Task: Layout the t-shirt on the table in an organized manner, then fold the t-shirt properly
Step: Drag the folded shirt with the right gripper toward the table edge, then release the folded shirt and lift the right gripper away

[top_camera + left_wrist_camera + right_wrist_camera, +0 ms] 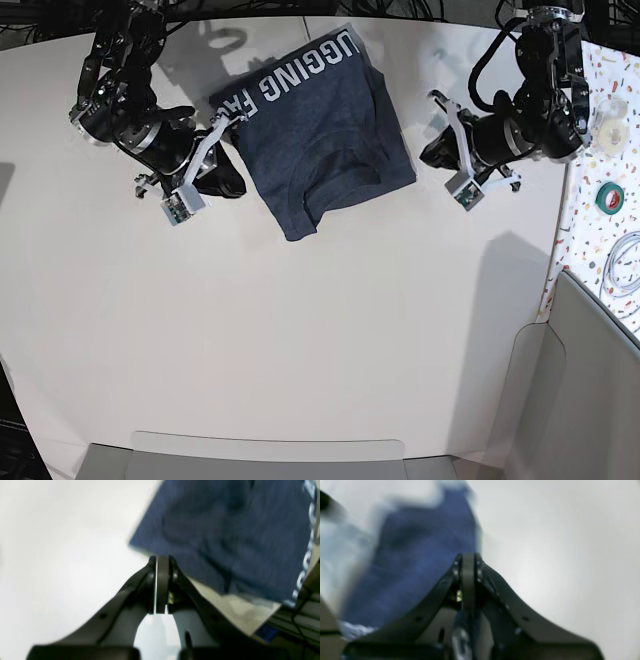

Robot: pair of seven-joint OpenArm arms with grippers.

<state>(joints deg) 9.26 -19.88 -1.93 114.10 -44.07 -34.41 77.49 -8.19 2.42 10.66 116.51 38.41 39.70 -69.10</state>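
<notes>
The navy t-shirt (pixel 320 130) lies folded in a tilted compact shape near the far edge of the white table (pixel 300 340). Its white lettering runs along the far side and its collar faces the near side. My right gripper (pixel 240 187) is shut beside the shirt's left edge; the right wrist view shows its tips (pixel 468 558) together against the blurred blue cloth (pixel 420 555). My left gripper (pixel 425 152) is shut just off the shirt's right edge. In the left wrist view its tips (pixel 162 559) sit just short of the cloth (pixel 225 530). Neither gripper visibly pinches cloth.
A speckled strip (pixel 600 150) with tape rolls (pixel 610 196) and a white cable runs along the right side. Grey panels (pixel 590 400) stand at the near right corner and along the near edge. Dark cables hang beyond the table's far edge.
</notes>
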